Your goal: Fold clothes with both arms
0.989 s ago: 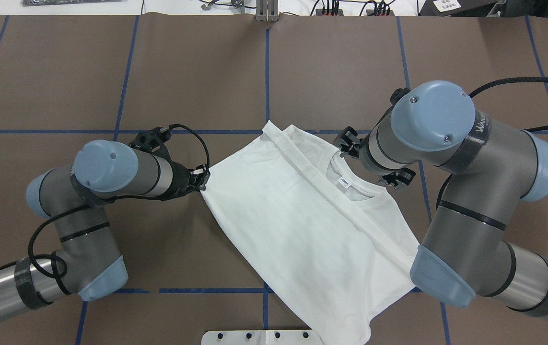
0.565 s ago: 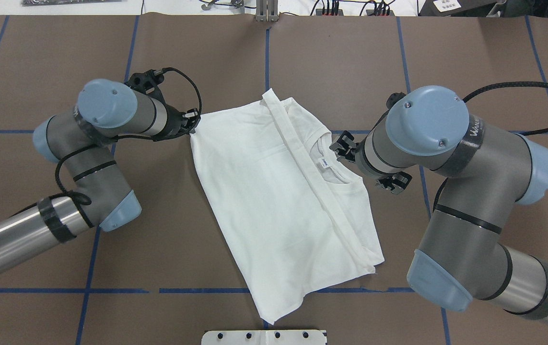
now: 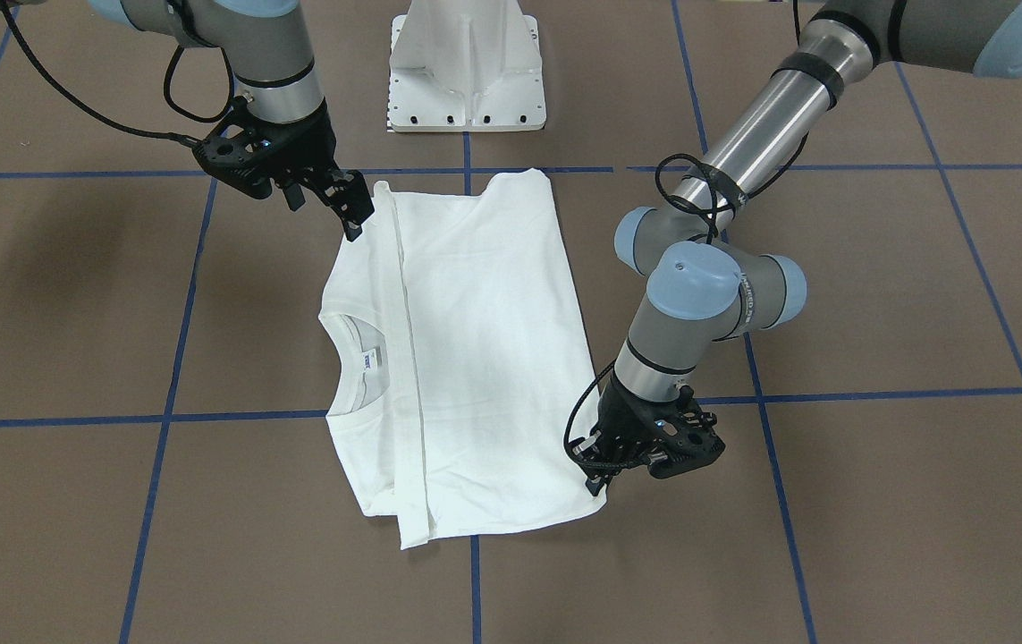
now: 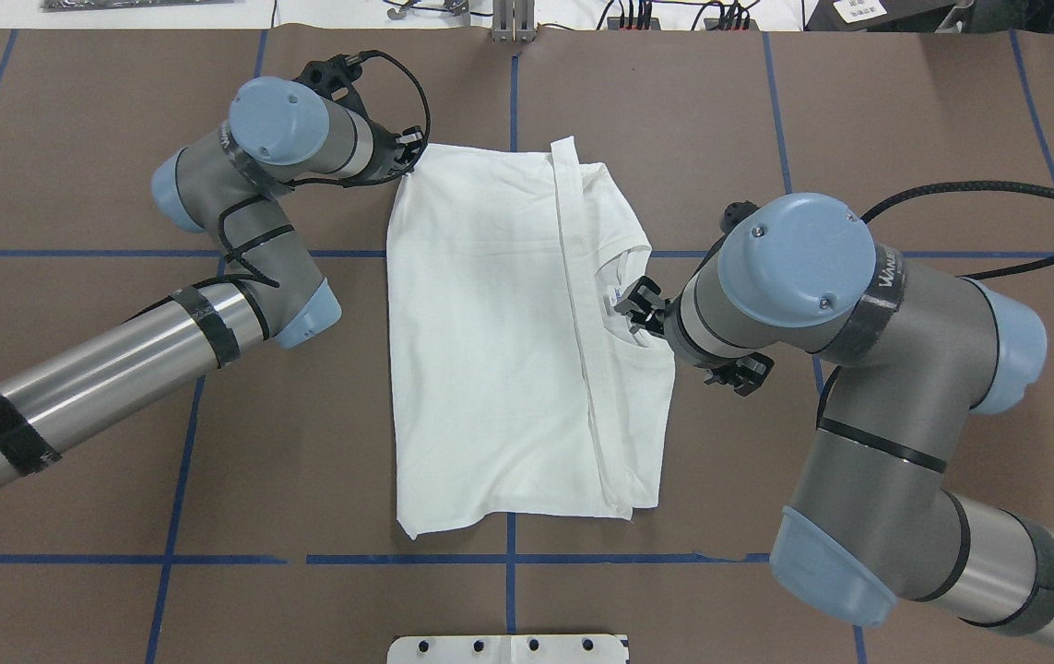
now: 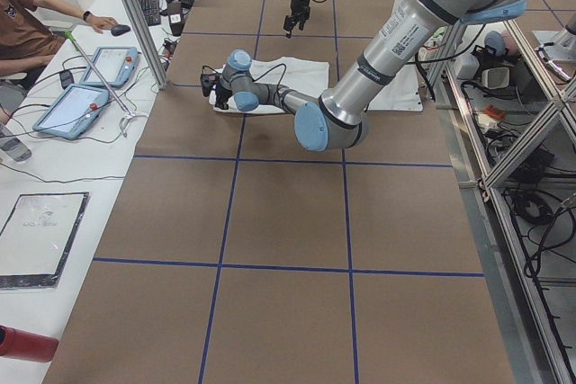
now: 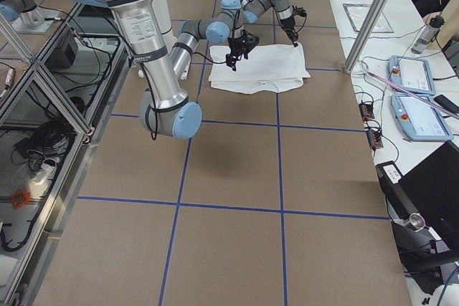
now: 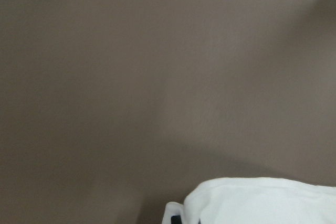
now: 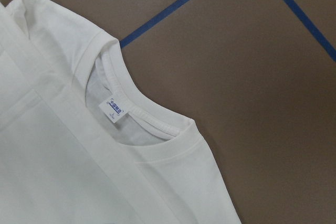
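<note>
The white shirt lies flat and folded into a long rectangle on the brown table, also seen in the front view as the shirt. A folded sleeve band runs along its length. Its collar with the neck label faces up on the right side. My left gripper is shut on the shirt's far left corner, low at the table; white cloth fills the bottom of its wrist view. My right gripper hangs open above the collar side, holding nothing.
The white pedestal base stands at the robot's edge of the table. Blue tape lines cross the brown cover. A side bench with tablets and a seated person lies beyond the far edge.
My left gripper has pulled the shirt's corner away from the robot, swinging the shirt from diagonal to square with the table. The right gripper drifted slightly inward over the collar.
</note>
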`<state>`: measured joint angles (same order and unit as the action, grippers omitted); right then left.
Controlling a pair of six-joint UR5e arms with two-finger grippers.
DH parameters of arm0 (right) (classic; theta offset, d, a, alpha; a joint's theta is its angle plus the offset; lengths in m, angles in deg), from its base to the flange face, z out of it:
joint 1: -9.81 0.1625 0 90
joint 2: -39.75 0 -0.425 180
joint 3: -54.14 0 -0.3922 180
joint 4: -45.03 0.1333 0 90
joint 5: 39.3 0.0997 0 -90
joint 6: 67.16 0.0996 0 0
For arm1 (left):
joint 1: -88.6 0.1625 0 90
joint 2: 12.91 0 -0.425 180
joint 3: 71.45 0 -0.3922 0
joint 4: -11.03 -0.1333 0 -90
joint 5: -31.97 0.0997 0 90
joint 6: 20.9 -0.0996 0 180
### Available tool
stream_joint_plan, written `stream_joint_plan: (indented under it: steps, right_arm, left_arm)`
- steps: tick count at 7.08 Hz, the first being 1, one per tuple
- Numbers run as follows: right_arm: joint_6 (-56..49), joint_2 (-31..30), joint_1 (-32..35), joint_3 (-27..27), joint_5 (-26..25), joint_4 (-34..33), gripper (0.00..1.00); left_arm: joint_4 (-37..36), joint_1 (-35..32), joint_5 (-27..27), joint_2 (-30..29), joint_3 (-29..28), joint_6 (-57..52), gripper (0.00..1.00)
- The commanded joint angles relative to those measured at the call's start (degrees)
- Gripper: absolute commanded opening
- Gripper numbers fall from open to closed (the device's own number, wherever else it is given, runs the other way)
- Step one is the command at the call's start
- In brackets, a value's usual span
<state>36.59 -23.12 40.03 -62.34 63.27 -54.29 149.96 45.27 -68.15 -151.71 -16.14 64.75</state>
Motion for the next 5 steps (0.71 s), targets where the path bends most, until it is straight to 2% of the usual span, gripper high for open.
stream_joint_plan:
  steps: [1,2,3,4,5]
  right_arm:
    - [-0.4,0.1,-3.0,-0.1,-1.6,0.1,1.00]
    - [-0.6,0.1,-6.4,0.1,-6.5,0.3,1.00]
    - [-0.9,0.4,-9.4,0.9,-10.5,0.2,1.00]
    - [-5.2,1.5,-12.3,3.3,-11.0,0.1,1.00]
    - [-12.9,2.7,-14.4,6.2,-10.9,-0.4,1.00]
  left_arm:
    - [0.5,-0.1,-0.1,0.9,3.0,-0.7,0.47]
    - [0.1,-0.2,-1.9,2.6,7.5,-0.8,0.47]
    - [0.0,-0.3,-6.9,6.4,12.5,-0.8,0.48]
    - [-0.1,-0.5,-7.6,9.9,18.0,-0.9,0.48]
    - [-0.1,-0.6,-7.6,11.8,20.3,-0.8,0.48]
